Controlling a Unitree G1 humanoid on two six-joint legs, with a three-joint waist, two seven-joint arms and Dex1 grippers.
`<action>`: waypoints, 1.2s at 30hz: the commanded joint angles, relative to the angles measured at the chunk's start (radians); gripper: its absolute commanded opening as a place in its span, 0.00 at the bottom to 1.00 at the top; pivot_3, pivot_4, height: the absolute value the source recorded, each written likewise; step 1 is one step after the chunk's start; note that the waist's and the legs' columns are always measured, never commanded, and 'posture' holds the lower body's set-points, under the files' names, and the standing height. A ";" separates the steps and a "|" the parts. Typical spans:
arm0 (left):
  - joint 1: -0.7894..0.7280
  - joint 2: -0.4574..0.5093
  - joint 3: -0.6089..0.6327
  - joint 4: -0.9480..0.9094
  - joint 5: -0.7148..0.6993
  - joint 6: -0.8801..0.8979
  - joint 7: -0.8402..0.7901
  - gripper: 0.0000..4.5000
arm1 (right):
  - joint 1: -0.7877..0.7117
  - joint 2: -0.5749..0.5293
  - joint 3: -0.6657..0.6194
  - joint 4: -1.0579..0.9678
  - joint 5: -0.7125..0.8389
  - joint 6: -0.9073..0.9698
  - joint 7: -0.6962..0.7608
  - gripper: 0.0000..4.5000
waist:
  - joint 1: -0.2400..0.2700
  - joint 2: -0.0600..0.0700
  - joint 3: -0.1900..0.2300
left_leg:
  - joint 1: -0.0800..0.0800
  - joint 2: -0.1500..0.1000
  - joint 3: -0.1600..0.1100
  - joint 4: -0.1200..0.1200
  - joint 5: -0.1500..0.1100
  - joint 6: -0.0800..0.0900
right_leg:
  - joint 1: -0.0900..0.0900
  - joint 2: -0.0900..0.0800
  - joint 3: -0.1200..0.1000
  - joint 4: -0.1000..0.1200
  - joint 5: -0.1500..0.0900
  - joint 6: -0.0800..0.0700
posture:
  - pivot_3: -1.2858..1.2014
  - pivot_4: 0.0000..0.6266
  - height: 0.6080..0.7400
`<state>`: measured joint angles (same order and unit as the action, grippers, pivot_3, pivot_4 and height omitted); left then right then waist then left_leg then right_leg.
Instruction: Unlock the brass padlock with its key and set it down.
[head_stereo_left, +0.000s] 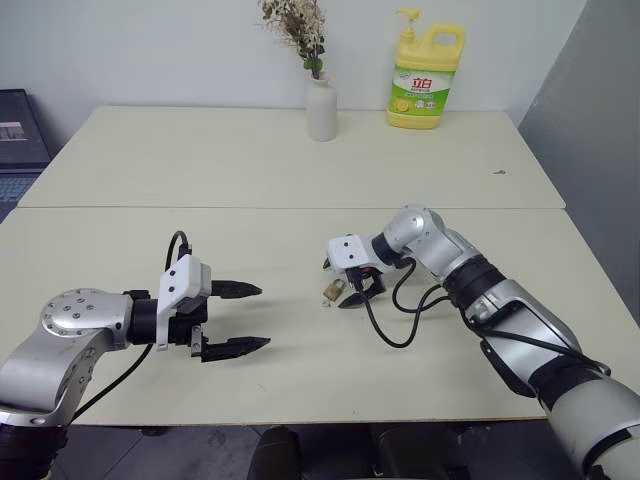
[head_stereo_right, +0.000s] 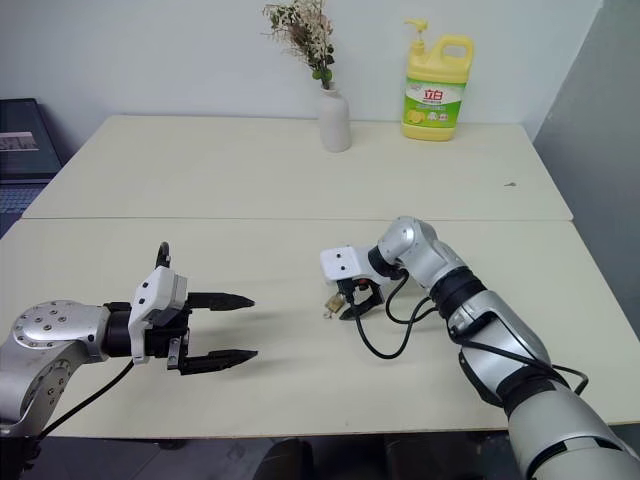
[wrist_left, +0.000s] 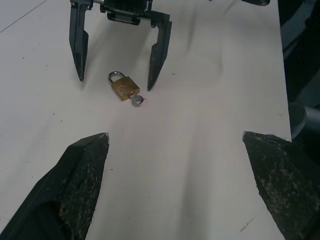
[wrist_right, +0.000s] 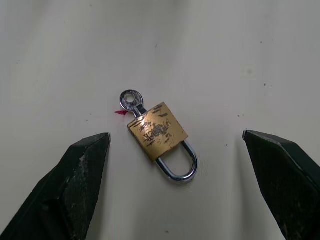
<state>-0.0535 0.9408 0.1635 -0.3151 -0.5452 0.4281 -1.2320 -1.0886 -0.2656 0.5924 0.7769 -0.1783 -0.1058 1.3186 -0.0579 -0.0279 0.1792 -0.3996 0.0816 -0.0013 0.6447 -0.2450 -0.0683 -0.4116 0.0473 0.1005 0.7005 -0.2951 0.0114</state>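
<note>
The brass padlock (wrist_right: 158, 132) lies flat on the cream table (head_stereo_left: 300, 180), its shackle shut. Its small silver key (wrist_right: 131, 99) sticks out of the keyhole end. My right gripper (head_stereo_left: 338, 283) hangs open just above the lock, tips pointing down, one finger on each side and neither touching it. From the left wrist view, the padlock (wrist_left: 124, 85) sits between those two black fingers (wrist_left: 77, 45). My left gripper (head_stereo_left: 262, 316) is open and empty, level over the table. It points toward the lock from a short way to the left.
A white vase (head_stereo_left: 321, 108) with dried flowers and a yellow dish-soap bottle (head_stereo_left: 425, 85) stand at the table's far edge. A laptop (head_stereo_left: 20, 140) sits off the left side. A black cable (head_stereo_left: 390, 325) loops on the table beside my right wrist.
</note>
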 joint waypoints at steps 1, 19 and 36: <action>-0.005 0.018 0.014 -0.029 0.002 -0.013 -0.004 1.00 | -0.027 0.017 0.003 0.040 -0.025 -0.027 0.038 0.99 | 0.000 0.000 0.000 | 0.000 0.000 0.000 0.000 0.000 0.000 | 0.000 0.000 0.000 0.000 0.000 0.000 | 0.52 0.24 1.00; -0.033 0.006 -0.033 0.005 0.029 -0.044 -0.027 1.00 | -0.056 0.067 0.012 0.141 -0.100 -0.019 0.132 0.20 | -0.002 0.000 0.000 | 0.004 0.000 0.000 0.001 0.000 0.000 | 0.001 0.000 0.000 0.008 -0.001 -0.001 | 0.52 0.24 1.00; -0.053 0.000 -0.044 0.050 0.037 -0.058 -0.041 1.00 | 0.320 -0.180 -0.183 -0.603 0.044 0.450 0.087 0.20 | 0.015 0.000 0.000 | 0.002 -0.001 -0.001 0.001 0.000 0.000 | -0.002 0.000 0.000 0.012 -0.003 -0.003 | 0.52 0.24 1.00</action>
<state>-0.0936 0.9382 0.1101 -0.2629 -0.5060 0.3885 -1.2605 -0.7919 -0.4260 0.4441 0.2953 -0.1667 0.2674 1.4134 -0.0430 -0.0279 0.1791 -0.3984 0.0807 -0.0026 0.6454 -0.2449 -0.0684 -0.4146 0.0476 0.0999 0.7123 -0.2980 0.0079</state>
